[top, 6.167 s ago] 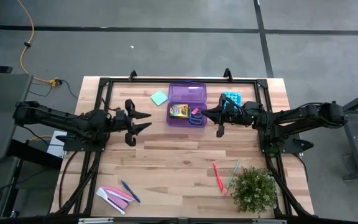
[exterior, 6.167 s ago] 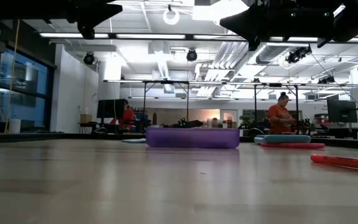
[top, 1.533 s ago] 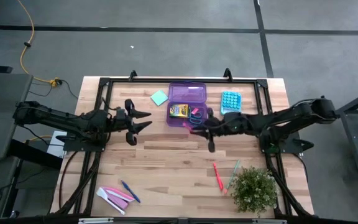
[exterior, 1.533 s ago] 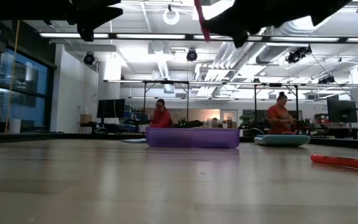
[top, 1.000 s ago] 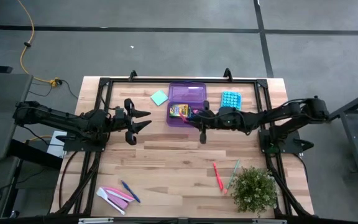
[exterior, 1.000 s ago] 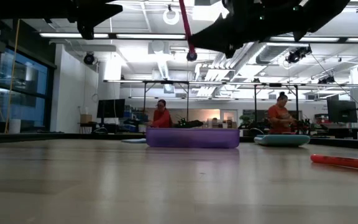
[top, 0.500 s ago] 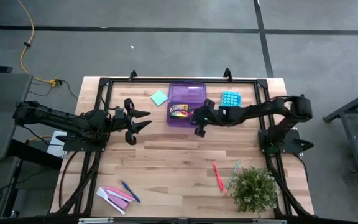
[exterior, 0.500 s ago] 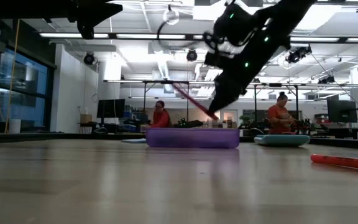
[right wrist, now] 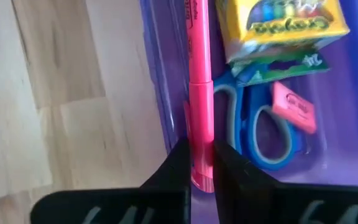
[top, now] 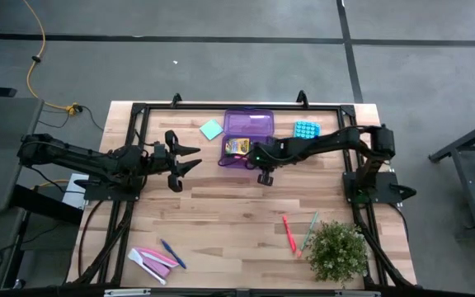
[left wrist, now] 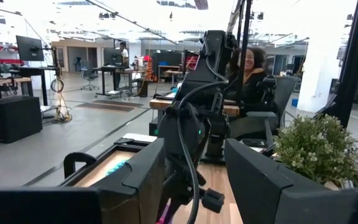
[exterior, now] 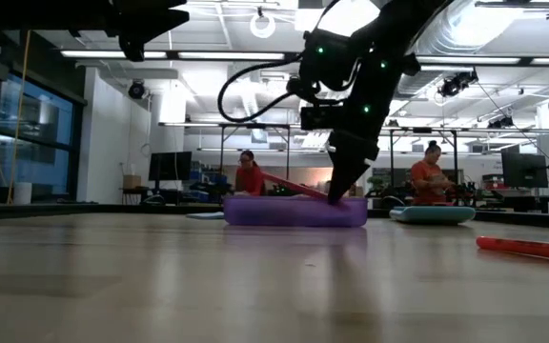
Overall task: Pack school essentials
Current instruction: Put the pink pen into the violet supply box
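In the high view a potted plant (top: 337, 252) sits at the lower right of the bench (top: 221, 223), beside a red pen (top: 289, 233) and a green pen (top: 310, 230); a blue pen (top: 171, 253) lies lower left. At top centre, the purple case (top: 248, 124) holds the yellow crayon box (right wrist: 294, 22), blue-handled scissors (right wrist: 253, 124) and pink eraser (right wrist: 294, 107). The right tool (right wrist: 199, 155) is clenched on a pink pen (right wrist: 200, 74) over the case's edge. The left tool (top: 190, 159) hangs released at centre left.
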Motion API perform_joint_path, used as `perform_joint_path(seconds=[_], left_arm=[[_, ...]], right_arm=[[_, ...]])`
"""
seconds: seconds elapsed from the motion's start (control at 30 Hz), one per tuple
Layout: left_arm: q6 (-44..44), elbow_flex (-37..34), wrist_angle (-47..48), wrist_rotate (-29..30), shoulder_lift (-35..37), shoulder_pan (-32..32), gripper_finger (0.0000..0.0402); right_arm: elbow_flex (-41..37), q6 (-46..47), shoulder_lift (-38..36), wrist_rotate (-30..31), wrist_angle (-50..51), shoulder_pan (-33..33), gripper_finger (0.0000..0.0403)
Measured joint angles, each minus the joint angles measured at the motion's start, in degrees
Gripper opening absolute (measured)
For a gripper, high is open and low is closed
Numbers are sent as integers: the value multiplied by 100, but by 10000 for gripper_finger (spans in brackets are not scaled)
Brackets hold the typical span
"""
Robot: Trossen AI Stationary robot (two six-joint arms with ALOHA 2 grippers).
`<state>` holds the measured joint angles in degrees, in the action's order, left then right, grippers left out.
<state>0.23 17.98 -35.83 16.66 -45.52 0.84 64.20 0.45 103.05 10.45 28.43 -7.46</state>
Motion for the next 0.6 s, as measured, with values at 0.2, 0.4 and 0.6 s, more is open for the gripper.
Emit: perform_joint_path(seconds=[0.2,0.4,0.6], left_arm=[[-1,0,0,4,2,0,156],[-2,0,0,31,2,0,156],[-2,0,0,47,2,0,156]], right_arm=[[-4,66,12,44,84,0,5],[-9,83,4,-113,91,0,38],[-11,75,4,-101,87,0,101]])
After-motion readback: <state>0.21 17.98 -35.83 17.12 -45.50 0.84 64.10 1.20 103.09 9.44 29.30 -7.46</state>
